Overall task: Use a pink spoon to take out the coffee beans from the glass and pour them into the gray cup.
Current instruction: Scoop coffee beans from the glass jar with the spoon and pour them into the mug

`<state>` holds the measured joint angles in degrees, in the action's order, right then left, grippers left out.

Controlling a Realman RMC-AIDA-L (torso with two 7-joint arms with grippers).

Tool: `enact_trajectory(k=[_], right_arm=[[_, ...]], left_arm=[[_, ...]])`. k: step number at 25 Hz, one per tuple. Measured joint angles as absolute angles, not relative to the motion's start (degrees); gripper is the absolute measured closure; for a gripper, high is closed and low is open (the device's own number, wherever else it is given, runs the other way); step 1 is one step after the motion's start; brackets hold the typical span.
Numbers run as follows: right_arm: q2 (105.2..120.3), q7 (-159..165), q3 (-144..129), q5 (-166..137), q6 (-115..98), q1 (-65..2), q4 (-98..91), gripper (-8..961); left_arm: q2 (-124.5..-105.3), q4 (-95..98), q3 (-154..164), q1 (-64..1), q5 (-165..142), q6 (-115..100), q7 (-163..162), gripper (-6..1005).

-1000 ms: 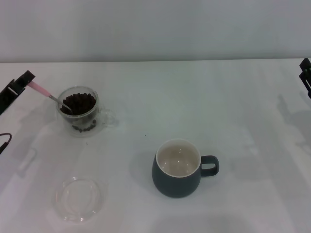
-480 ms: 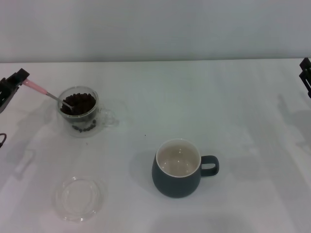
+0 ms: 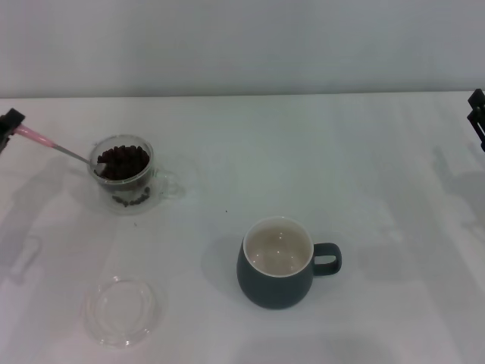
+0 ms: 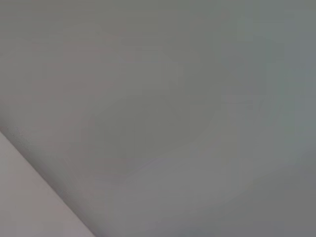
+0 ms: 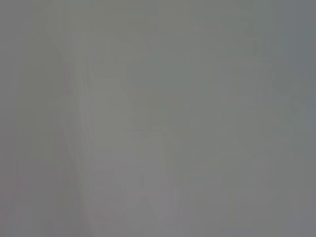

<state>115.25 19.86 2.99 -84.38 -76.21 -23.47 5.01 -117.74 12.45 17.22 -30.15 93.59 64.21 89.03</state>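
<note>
In the head view, the glass point(image 3: 123, 174) stands at the left of the white table and holds the coffee beans point(image 3: 123, 161). The pink spoon point(image 3: 47, 144) slants from the glass's left rim out to the left, its metal end at the beans, its pink handle end in my left gripper point(image 3: 7, 125) at the picture's left edge. The gray cup point(image 3: 277, 263) stands at centre front, its cream inside bare, its handle to the right. My right gripper point(image 3: 477, 115) is parked at the right edge. Both wrist views show only plain grey.
A shallow clear glass dish point(image 3: 121, 309) lies at the front left, in front of the glass. The white table point(image 3: 318, 167) meets a pale wall at the back.
My left gripper has moved left toward the picture's edge with the spoon handle. The spoon has drawn back, so its metal end now sits at the glass's left rim. The right arm has not moved.
</note>
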Motion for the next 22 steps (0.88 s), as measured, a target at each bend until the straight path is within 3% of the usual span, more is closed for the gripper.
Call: enact_trajectory(k=[22], right_arm=[[115.22, 20.08, 2.69, -84.84, -77.58, -23.45, 5.17, 260]], left_arm=[[-117.81, 12.36, 17.48, -27.36, 96.78, 74.11, 85.22, 864]])
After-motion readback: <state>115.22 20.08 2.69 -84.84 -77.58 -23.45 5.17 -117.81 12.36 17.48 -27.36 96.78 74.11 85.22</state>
